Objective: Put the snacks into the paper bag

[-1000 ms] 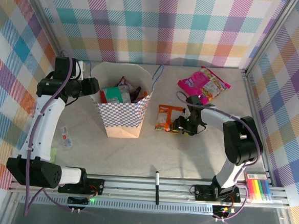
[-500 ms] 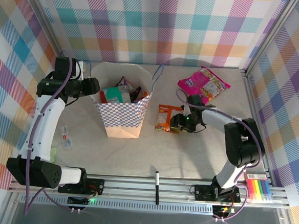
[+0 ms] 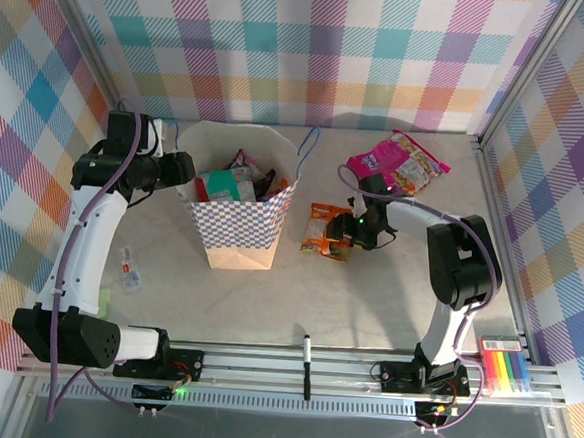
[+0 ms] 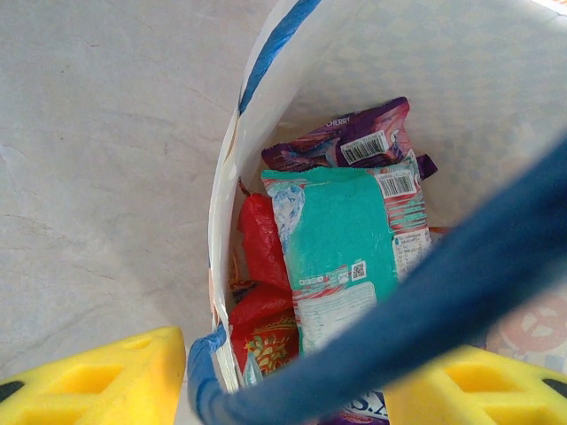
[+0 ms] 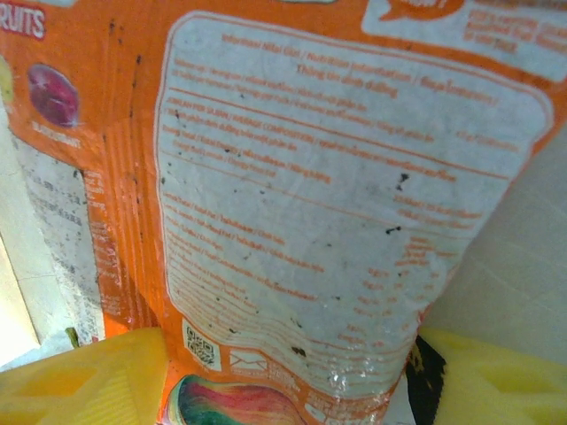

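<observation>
1. Small clear wrapper [image 3: 128, 266]: lies flat on the table [image 3: 266, 307] at the far left, well apart from the bag. Not a task item.
2. Left gripper [image 3: 180, 166]: at the left rim of the paper bag [image 3: 239, 237]. In the wrist view its yellow fingers [image 4: 89, 381] stand wide apart with the rim and a blue cord handle [image 4: 425, 292] between them. No pinch on the paper is evident.
3. Paper bag: upright left of centre, mouth open. It is stiff tan paper with blue-and-white checked sides and a flat, creased base.
4. Bag contents, judged as work done: a teal packet [image 4: 341, 239] lies on top, a purple packet [image 4: 350, 142] behind it and a red packet [image 4: 261, 257] beneath. All are glossy crinkled film with sealed ends. A full count cannot be made.
5. Black marker pen [image 3: 306, 358]: near the front rail. Not a task item.
6. Orange packet [image 3: 321, 229]: flat on the table just right of the bag, not yet bagged. It is a shiny, wrinkled pouch with a white printed panel.
7. Right gripper [image 3: 343, 235]: low at the orange packet, jaws wide, one either side of the packet's end. Whether the pads press on it cannot be told, and the packet is not lifted.
8. Pink packet [image 3: 396, 164]: large, glossy and pillow-shaped, at the back right. It is outstanding.
</observation>
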